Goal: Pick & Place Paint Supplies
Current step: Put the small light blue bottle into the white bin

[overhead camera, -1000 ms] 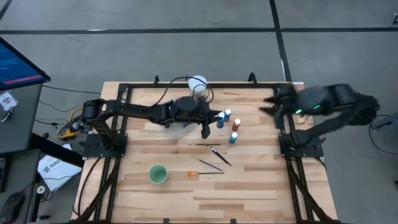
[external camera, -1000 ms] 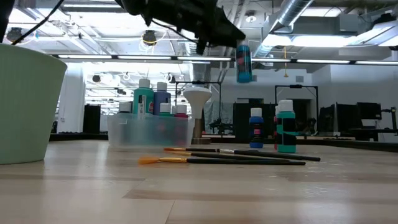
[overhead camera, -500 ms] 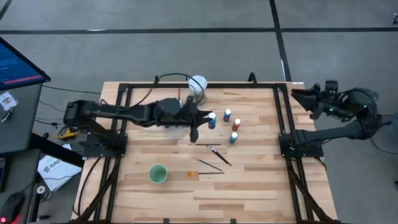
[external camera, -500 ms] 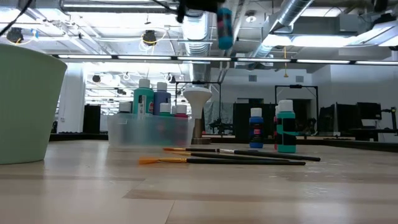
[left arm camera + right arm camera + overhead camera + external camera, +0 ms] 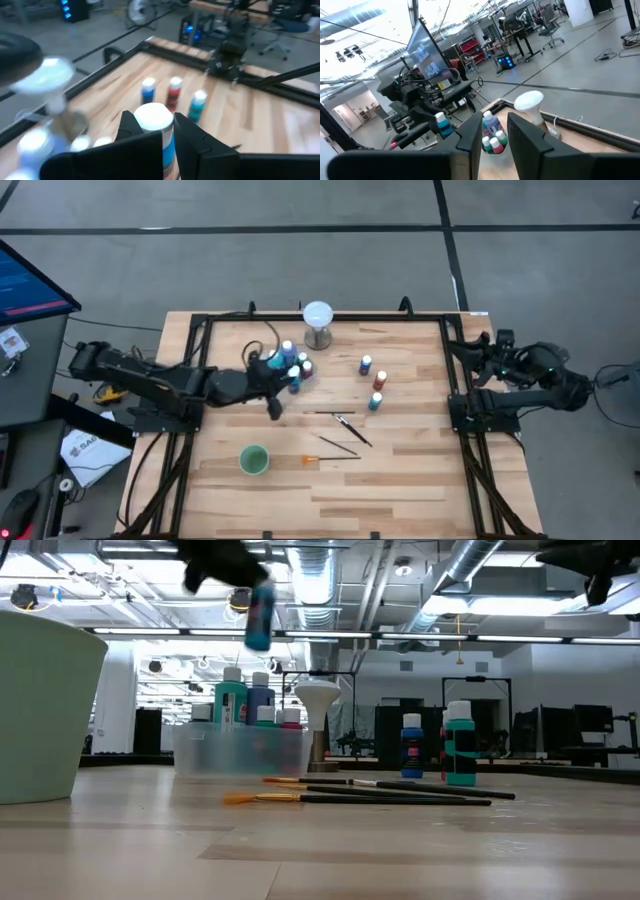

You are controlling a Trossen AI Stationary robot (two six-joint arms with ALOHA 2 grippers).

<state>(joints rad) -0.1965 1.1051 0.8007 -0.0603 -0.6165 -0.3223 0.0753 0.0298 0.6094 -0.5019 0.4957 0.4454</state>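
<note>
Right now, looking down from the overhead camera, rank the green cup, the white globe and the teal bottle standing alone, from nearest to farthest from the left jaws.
Measured from the left gripper, shut on a blue bottle:
1. White globe, at the back edge.
2. Green cup, toward the table's front edge.
3. Teal bottle, out to the right, near the brushes.

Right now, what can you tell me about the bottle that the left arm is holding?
The bottle is small, with a round white cap and a blue body, and looks like plastic. The left gripper holds it, one dark finger on each side just under the cap. In the low view it hangs in the air, slightly tilted, above the clear tub of other bottles, touching nothing but the fingers.
</note>
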